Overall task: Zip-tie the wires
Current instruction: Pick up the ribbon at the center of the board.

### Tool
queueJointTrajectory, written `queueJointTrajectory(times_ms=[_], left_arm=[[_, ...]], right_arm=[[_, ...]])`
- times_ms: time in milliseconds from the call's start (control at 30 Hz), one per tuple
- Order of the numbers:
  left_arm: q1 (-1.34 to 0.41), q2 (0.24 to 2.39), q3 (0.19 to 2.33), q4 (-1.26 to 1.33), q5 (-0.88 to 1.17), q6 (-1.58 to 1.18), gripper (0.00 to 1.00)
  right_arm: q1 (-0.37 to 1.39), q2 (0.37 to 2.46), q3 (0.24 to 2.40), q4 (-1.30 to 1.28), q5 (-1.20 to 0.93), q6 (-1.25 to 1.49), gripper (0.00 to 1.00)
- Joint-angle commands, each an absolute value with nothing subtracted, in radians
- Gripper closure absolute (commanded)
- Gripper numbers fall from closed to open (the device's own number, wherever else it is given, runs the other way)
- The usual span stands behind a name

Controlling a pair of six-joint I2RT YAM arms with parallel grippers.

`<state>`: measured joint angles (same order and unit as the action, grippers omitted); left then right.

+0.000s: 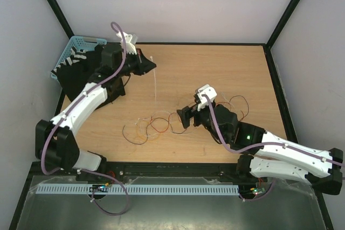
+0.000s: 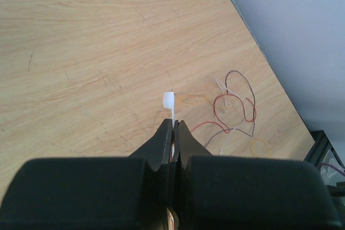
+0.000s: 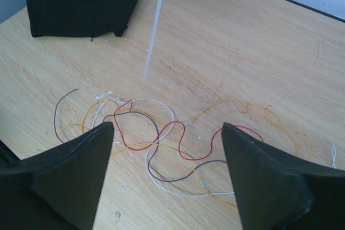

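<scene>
The wires [image 1: 161, 125] lie as a loose tangle of red, dark brown, orange-yellow and white strands on the wooden table, reaching right past my right wrist. My left gripper [image 1: 150, 66] is raised at the back left and shut on a thin white zip tie [image 1: 155, 82] that hangs down towards the table. In the left wrist view the tie's square head [image 2: 168, 100] sticks out beyond the shut gripper [image 2: 173, 124]. My right gripper [image 1: 186, 116] is open over the tangle. In the right wrist view the gripper [image 3: 167, 127] straddles the wires [image 3: 161, 133] without touching them, and the tie [image 3: 153, 30] hangs behind.
A light blue basket [image 1: 75, 47] stands at the back left corner, with a black cloth hanging out of it, which also shows in the right wrist view [image 3: 81, 1]. More wire loops [image 2: 234, 103] lie near the table's right edge. Black frame rails border the table.
</scene>
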<state>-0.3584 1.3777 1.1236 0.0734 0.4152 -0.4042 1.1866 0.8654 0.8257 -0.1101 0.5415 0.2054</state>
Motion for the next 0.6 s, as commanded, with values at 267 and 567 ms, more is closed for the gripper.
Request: queueJointTrajectory(times_ms=[267,567], left_arm=[[-0.251,1.628,1.307,0.279,0.715,-0.333,1.00],[-0.190,1.800,1.319,0.537,0.814,-0.365,1.00]], right_arm=[[1.192,0.654,0.693,-0.074,0.571,0.212,0.01],[1.193,0.533,0.623,-0.103,0.572,0.225,0.01]])
